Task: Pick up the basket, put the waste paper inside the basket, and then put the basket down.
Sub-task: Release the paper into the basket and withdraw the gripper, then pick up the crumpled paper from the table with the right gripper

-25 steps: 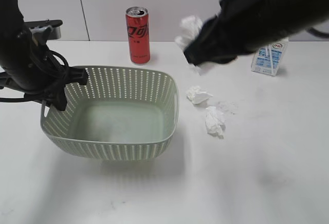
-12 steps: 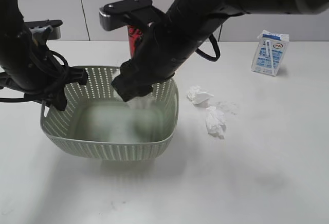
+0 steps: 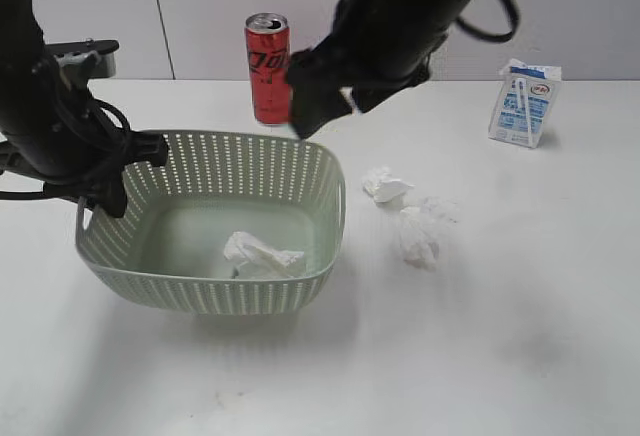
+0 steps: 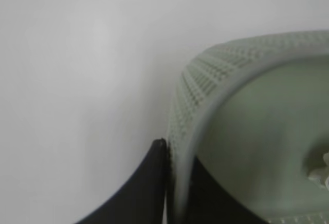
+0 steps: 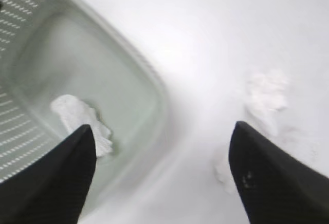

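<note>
We judge the waste paper (image 3: 417, 234) on the desk (image 3: 520, 336) right of the basket (image 3: 300, 171) light and soft, best pinched mid-wad by our wide-open, empty right fingers (image 5: 272, 183), while our left fingers (image 4: 151, 188) clamp the stiff basket's left rim.

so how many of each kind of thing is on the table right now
basket: 1
paper wads: 3, one in the basket, two on the table
red can: 1
milk carton: 1
total: 6
</note>
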